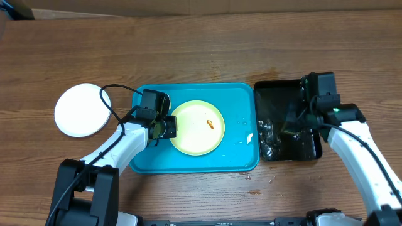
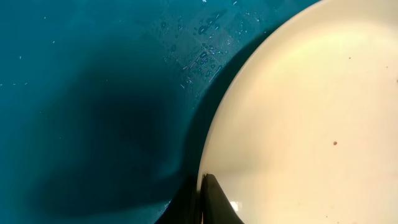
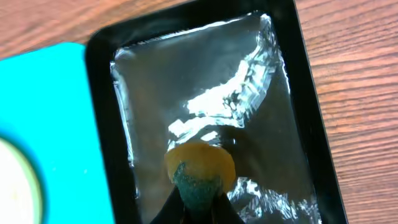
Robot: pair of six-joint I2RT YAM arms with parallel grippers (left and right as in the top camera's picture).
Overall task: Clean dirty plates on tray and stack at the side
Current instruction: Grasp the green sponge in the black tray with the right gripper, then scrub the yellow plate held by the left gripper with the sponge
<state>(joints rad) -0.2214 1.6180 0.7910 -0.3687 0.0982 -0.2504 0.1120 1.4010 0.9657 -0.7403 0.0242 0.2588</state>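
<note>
Pinching the smeared plate (image 1: 196, 127) on the tray (image 1: 239, 157) with my left end effector (image 1: 167, 127), sponge (image 3: 199, 165) clamped in my right end effector (image 3: 198, 206); one white plate (image 1: 81, 110) sits aside, scrubbing remains.

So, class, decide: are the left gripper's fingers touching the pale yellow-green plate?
Touching. The left wrist view shows the left fingers pinching the rim of the pale yellow-green plate over the blue tray, with no gap.
</note>
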